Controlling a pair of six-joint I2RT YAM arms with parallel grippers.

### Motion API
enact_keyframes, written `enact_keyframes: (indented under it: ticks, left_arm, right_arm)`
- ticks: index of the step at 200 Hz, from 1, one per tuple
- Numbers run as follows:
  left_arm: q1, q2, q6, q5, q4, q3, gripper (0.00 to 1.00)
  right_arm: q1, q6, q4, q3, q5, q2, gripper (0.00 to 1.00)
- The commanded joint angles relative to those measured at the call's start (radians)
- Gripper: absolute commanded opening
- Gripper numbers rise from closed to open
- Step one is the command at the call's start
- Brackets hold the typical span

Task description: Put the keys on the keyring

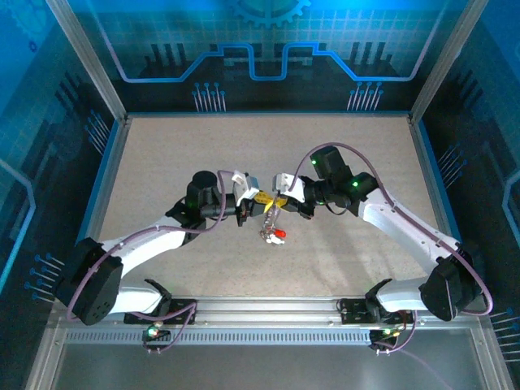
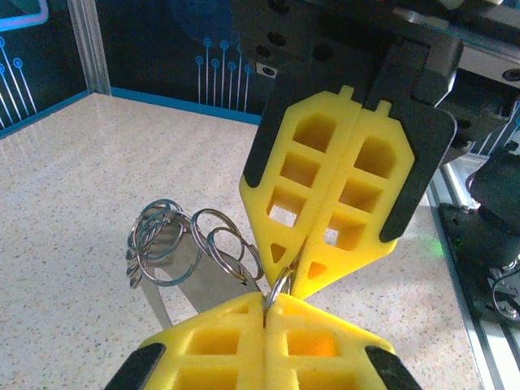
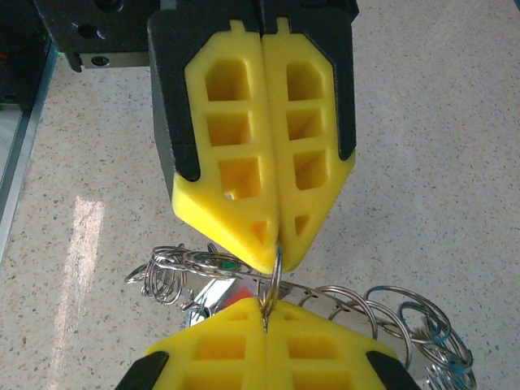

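Your left gripper (image 2: 266,307) and right gripper (image 3: 264,309): both clamped shut, tip to tip | keyring (image 2: 280,286): pinched edge-on between both fingertip pairs | keys (image 1: 273,234): dangling below

The keyring (image 2: 279,285) between left gripper (image 1: 258,197) and right gripper (image 1: 282,196), keys (image 1: 272,234) beneath.

The table (image 1: 162,162) has a pale, speckled beige top that shows streaks of glare in the wrist views. A thin blue trim (image 1: 268,114) runs along its far and side edges. Behind it stand dark blue walls (image 1: 268,49) printed with light-blue circuit lines and a gear outline. Slanted silvery metal posts (image 1: 85,57) frame the corners. A grooved aluminium rail (image 1: 268,307) lies across the near edge.
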Motion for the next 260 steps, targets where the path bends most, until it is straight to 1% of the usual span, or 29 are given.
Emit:
enact_keyframes:
  ticks: [1, 25, 39, 55, 65, 78, 93, 116, 141, 178, 194, 228, 260]
  left_arm:
    - [-0.01, -0.032, 0.054, 0.017, -0.094, 0.041, 0.0]
    - [-0.01, -0.046, 0.064, 0.006, -0.067, 0.019, 0.0]
    - [-0.01, -0.056, 0.061, -0.007, -0.032, -0.002, 0.0]
    - [-0.01, -0.073, 0.025, -0.027, 0.013, -0.024, 0.0]
    - [-0.006, -0.079, -0.008, -0.045, 0.05, -0.037, 0.0]
    - [0.0, -0.079, -0.054, -0.051, 0.1, -0.048, 0.0]
    - [0.009, -0.081, -0.107, -0.049, 0.163, -0.055, 0.0]
    - [0.012, -0.081, -0.154, -0.04, 0.268, -0.069, 0.0]
    - [0.012, -0.061, -0.178, -0.022, 0.349, -0.075, 0.0]
    - [0.012, -0.039, -0.219, -0.005, 0.506, -0.126, 0.0]
    - [0.013, -0.037, -0.234, -0.012, 0.538, -0.139, 0.0]
    - [0.013, -0.021, -0.24, 0.002, 0.551, -0.144, 0.0]
    - [0.012, 0.003, -0.26, 0.015, 0.584, -0.141, 0.0]
  right_arm:
    - [-0.004, 0.015, 0.033, 0.021, -0.085, -0.017, 0.0]
    - [-0.024, 0.047, 0.07, 0.01, -0.104, -0.024, 0.0]
    - [-0.038, 0.07, 0.098, -0.005, -0.139, -0.03, 0.02]
    - [-0.054, 0.085, 0.104, -0.013, -0.173, -0.025, 0.05]
    - [-0.055, 0.088, 0.1, -0.016, -0.181, -0.025, 0.09]
    - [-0.055, 0.102, 0.102, -0.025, -0.188, -0.031, 0.19]
    - [-0.055, 0.126, 0.11, -0.039, -0.187, -0.042, 0.22]
    - [-0.057, 0.127, 0.101, -0.055, -0.189, -0.052, 0.22]
    - [-0.06, 0.151, 0.136, -0.088, -0.181, -0.069, 0.22]
    - [-0.071, 0.164, 0.147, -0.084, -0.168, -0.067, 0.23]
    - [-0.083, 0.181, 0.17, -0.085, -0.197, -0.068, 0.25]
    - [-0.089, 0.2, 0.223, -0.101, -0.258, -0.081, 0.27]
    - [-0.082, 0.23, 0.237, -0.081, -0.345, -0.054, 0.28]
